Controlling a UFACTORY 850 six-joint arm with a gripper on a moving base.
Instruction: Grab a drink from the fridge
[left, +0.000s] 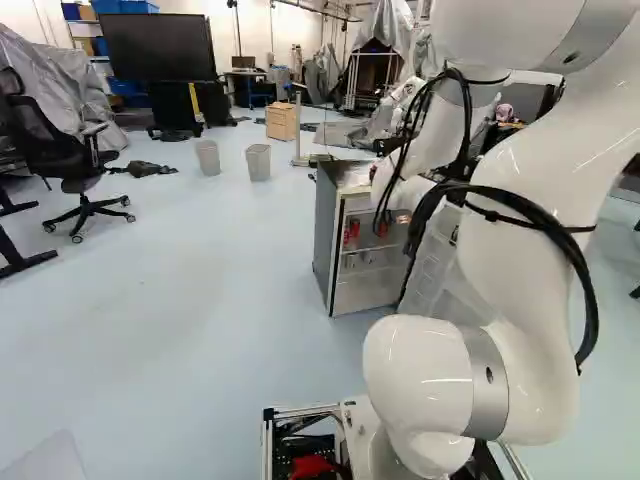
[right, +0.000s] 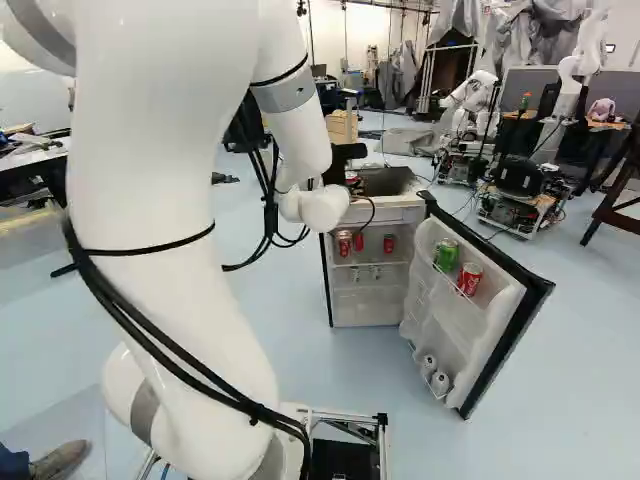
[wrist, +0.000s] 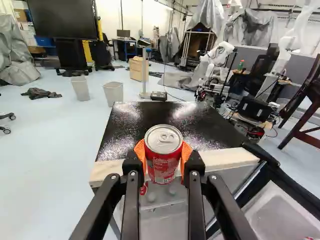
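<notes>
out at twelve o'clock from the gripper (right: 351, 174), we've got the black top (wrist: 117, 135) of the fridge (left: 325, 230), speckled with light and edged along its near side by a pale front strip (wrist: 230, 158). and right at that near edge, a red can (wrist: 163, 155), upright, pinched between the orange pads (wrist: 186, 150) from both sides! the grip is closed on it; whether the can touches the strip, i can't tell.

around the room now: two bins (wrist: 114, 93) on the floor (wrist: 50, 145) at eleven, a wooden cabinet (wrist: 137, 70) just shy of twelve, the big dark screen (wrist: 62, 20) beyond the bins. another robot (wrist: 217, 55) stands near one, and a brown wooden chair (wrist: 310, 107) at two.

edges, then! the fridge door (right: 515, 340) is swung wide, reaching round toward four o'clock, carrying a green can (right: 446, 255) and a second red can (right: 469, 279) side by side on its shelf. more red cans (right: 344, 243) sit inside the fridge, lower than the top. open floor runs past the fridge's other side, from nine round to eleven, out to the bins and a dark cloth (wrist: 41, 93) at ten.
</notes>
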